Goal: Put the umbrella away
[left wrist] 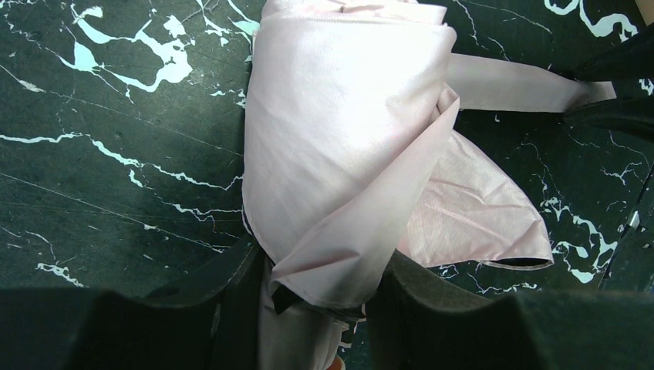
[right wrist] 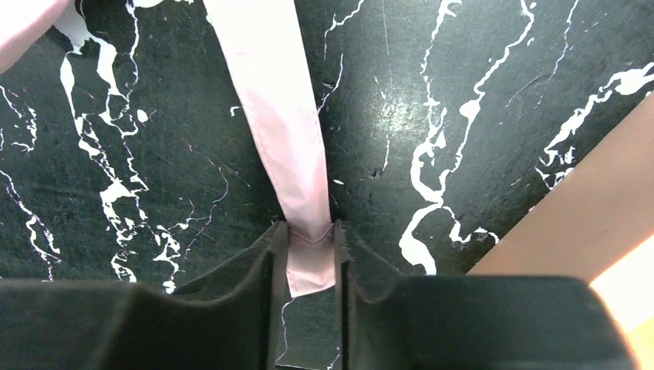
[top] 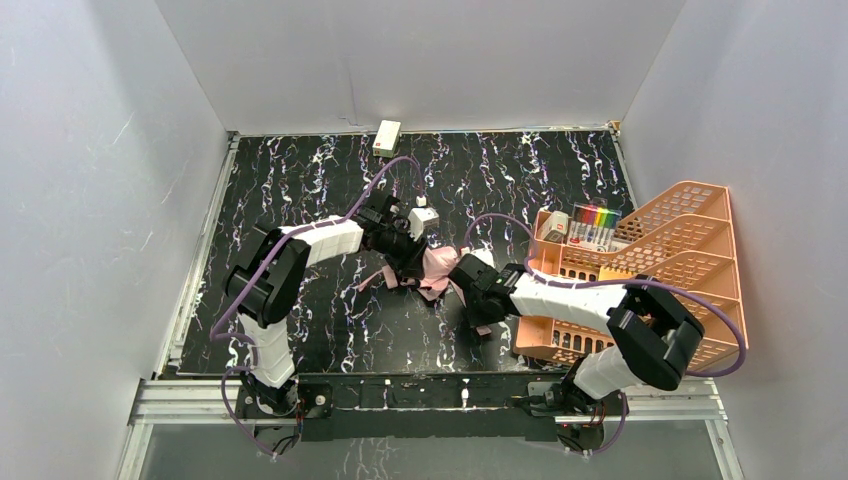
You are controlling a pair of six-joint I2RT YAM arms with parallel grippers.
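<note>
Strap-binding step. The left gripper [left wrist: 316, 281] clamps the rolled umbrella [left wrist: 347, 139] at mid table [top: 300, 200]. The right gripper [right wrist: 307, 250] pinches its strap [right wrist: 270, 100]. Next, the strap likely needs winding around the roll.

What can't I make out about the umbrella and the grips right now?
- Left wrist: the umbrella has its near end buried between left gripper fingers.
- Right wrist: strap lies between right gripper fingers; actual pinch unclear.
- Top view: both grippers cover most of the umbrella; handle unseen.
</note>
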